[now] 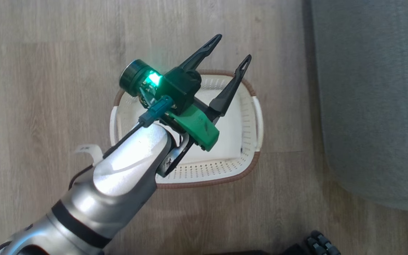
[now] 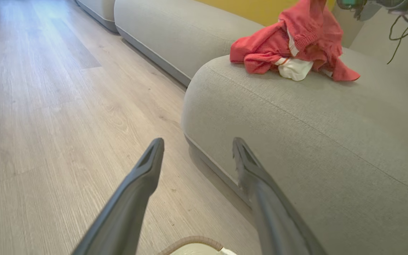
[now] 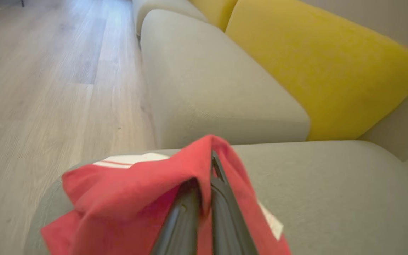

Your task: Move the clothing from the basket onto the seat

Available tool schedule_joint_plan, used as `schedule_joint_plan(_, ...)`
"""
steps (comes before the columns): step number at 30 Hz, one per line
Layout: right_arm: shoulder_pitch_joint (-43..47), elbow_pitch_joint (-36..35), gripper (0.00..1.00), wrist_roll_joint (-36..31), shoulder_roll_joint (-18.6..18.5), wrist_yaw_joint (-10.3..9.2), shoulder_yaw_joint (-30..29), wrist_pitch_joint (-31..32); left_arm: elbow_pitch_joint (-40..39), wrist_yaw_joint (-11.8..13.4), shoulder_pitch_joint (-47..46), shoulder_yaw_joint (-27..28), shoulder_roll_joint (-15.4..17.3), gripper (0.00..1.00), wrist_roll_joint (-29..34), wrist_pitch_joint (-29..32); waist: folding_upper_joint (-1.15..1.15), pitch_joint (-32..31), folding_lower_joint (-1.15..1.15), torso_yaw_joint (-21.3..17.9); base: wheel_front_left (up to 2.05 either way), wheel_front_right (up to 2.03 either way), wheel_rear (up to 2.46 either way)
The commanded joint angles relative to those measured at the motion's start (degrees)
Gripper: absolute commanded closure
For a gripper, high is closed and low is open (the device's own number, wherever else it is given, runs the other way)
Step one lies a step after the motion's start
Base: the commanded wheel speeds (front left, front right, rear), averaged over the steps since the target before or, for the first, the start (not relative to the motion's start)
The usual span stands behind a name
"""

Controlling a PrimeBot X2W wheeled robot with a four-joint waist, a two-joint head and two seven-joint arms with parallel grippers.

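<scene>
Jaws of the right gripper [image 3: 204, 175] are pressed shut on a raised fold of the bright red, white-panelled soft fabric clothing [image 3: 136, 191]. The garment's lower folds already lie bunched on top of the large grey-green upholstered seat [image 2: 296, 124], close to its rounded corner, while its upper part is held up off the seat. Off the seat's edge, on the pale wood-look floor [image 1: 48, 71], stands the small oval cream-white perforated plastic basket [image 1: 207, 170] with its brown rim. Its white liner shows bare wherever the silver forearm does not cover it. The left gripper [image 1: 234, 46] hangs off that same edge of the seat, its jaws spread wide and holding nothing. Behind the seat rises a mustard-yellow back cushion [image 3: 313, 71].

By my reading the task is almost finished: the clothing is out of the basket and touching the seat, and what remains is to let go of it. The covered part of the basket cannot be checked.
</scene>
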Motion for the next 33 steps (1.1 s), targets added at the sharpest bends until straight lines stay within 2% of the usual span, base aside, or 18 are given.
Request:
schedule_joint_plan(1, 0.04, -0.69, 1.0, -1.12, 0.28, -0.02, -1.16, -0.74, -2.38, 0.48, -1.67, 1.31, 1.22, 0.0, 0.51, 0.04, 0.0, 1.27, -0.02, 1.13, 0.0, 0.0, 0.0)
schedule_joint_plan(10, 0.79, 4.6, 1.0, -4.75, 2.28, -0.02, -3.91, -0.44, -2.26, 1.05, -1.33, 1.42, 1.97, 0.0, 0.01, 0.25, 0.0, 0.34, -0.02, 0.16, 0.0, 0.0, 0.0)
schedule_joint_plan(11, 0.82, 5.21, 0.95, -4.6, 2.44, -0.02, -4.13, -0.23, -2.19, 1.13, -1.19, 1.44, 2.05, 0.0, -0.09, 0.26, 0.0, 0.07, -0.02, -0.12, 0.0, 0.0, 0.0)
schedule_joint_plan(12, 0.87, 5.84, 0.75, -4.25, 2.64, -0.02, -4.39, -0.04, -2.1, 1.2, -1.06, 1.45, 2.13, 0.0, -0.19, 0.27, 0.0, -0.21, -0.02, -0.41, 0.0, 0.0, 0.0)
schedule_joint_plan(13, 0.98, 6.42, 0.61, -3.91, 2.9, -0.02, -4.43, -0.02, -1.96, 1.25, -0.92, 1.48, 2.2, 0.0, -0.31, 0.25, 0.0, -0.53, -0.02, -0.74, 0.0, 0.0, 0.0)
schedule_joint_plan(14, 1.2, 6.91, 0.54, -3.68, 3.05, -0.02, -4.25, -0.17, -1.79, 1.21, -0.75, 1.45, 2.25, 0.0, -0.48, 0.26, 0.0, -0.87, -0.02, -1.03, 0.0, 0.0, 0.0)
schedule_joint_plan(15, 1.52, 7.41, 0.24, -3.49, 3.25, -0.02, -3.83, -0.36, -1.58, 1.17, -0.55, 1.42, 2.32, 0.0, -0.67, 0.31, 0.0, -1.26, -0.02, -1.35, 0.0, 0.0, 0.0)
schedule_joint_plan(16, 1.87, 7.91, 0.0, -3.26, 3.53, -0.02, -3.24, -0.63, -1.36, 1.17, -0.29, 1.43, 2.35, 0.0, -0.9, 0.33, 0.0, -1.69, -0.02, -1.69, 0.0, 0.0, 0.0)
schedule_joint_plan(23, 4.57, 10.74, 0.0, -0.54, 5.68, -0.02, 1.3, -3.61, -0.42, 1.63, 1.72, 2.05, 2.69, 0.0, -2.51, -0.11, 0.0, -4.85, -0.02, -3.8, 0.0, 0.0, 0.0)
schedule_joint_plan(33, 9.54, 11.75, 0.0, 6.61, 7.06, -0.02, 12.34, -8.4, 0.81, 3.36, 6.62, 4.75, 3.74, 0.0, -5.71, -1.91, 0.0, -12.64, -0.02, -5.0, 0.0, 0.0, 0.0)
